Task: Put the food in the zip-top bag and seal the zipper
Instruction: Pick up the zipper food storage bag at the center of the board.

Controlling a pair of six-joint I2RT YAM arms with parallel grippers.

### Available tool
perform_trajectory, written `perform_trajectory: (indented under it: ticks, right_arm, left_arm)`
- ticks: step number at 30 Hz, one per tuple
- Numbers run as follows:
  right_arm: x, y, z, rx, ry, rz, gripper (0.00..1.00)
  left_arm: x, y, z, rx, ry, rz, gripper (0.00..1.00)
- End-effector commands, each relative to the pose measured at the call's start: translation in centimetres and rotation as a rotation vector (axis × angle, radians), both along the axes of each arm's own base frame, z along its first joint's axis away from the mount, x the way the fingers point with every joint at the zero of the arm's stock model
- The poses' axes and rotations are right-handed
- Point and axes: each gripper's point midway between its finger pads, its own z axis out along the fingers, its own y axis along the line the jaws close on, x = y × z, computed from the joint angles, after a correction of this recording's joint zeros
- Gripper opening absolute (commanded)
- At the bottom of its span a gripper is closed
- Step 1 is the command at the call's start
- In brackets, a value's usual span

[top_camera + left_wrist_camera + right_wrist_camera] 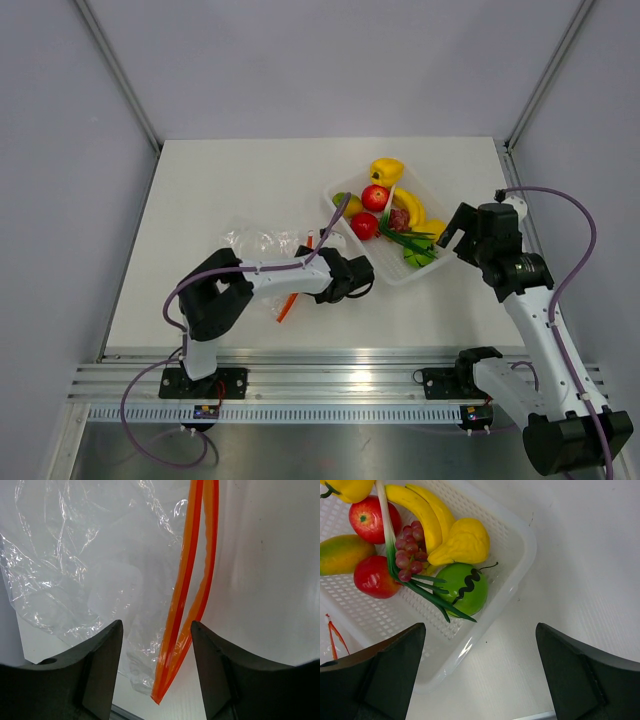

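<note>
The clear zip-top bag [250,243] lies crumpled on the table left of centre, mouth unsealed. Its orange-red zipper [186,610] splits into two strips that join at the near end. My left gripper [156,630] hangs open over that end, a finger [100,665] on each side with gaps to the strip. The food sits in the white tray [398,280]: yellow pepper [386,170], banana [422,512], red fruits [375,577], mango [340,552], green fruit [465,587], green stalks [415,585]. My right gripper [480,626] stands wide open and empty above the tray's near right corner.
The perforated tray's rim [520,545] lies well below my right fingers. Grey walls close the table on three sides. A metal rail [330,385] with both arm bases runs along the near edge. A purple cable [335,215] arcs over the left wrist.
</note>
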Motion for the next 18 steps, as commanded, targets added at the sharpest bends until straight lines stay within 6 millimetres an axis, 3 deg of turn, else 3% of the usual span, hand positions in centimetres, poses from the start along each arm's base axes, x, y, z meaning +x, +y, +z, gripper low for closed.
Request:
perform_trajectory:
  ticks: [1,9,12,13,15,18]
  right_arm:
    - [0.5,0.4,0.5,0.024,-0.032,0.011,1.0]
    - [0.4,0.8,-0.1,0.036,-0.016,0.024,0.99]
    - [0.3,0.9,-0.2,0.04,-0.013,0.032,1.0]
    - [0.3,1.1,-0.2,0.043,-0.016,0.039,0.99]
    - [0.3,1.8,-0.1,0.053,-0.017,0.09,0.99]
    - [0.2,3.0,0.3,0.081,-0.033,0.161,0.99]
  left_arm:
    - [0.9,1.1,0.0,0.033,-0.068,0.037,0.59]
    - [1.5,2.2,-0.9,0.068,-0.065,0.064,0.52]
    - [1.8,2.4,-0.9,0.071,-0.064,0.073,0.33]
    - [1.9,2.5,-0.7,0.072,-0.065,0.077,0.16]
    - [2.1,2.3,0.0,0.057,-0.065,0.066,0.03]
    - [1.8,0.9,1.9,-0.054,-0.035,0.014,0.0]
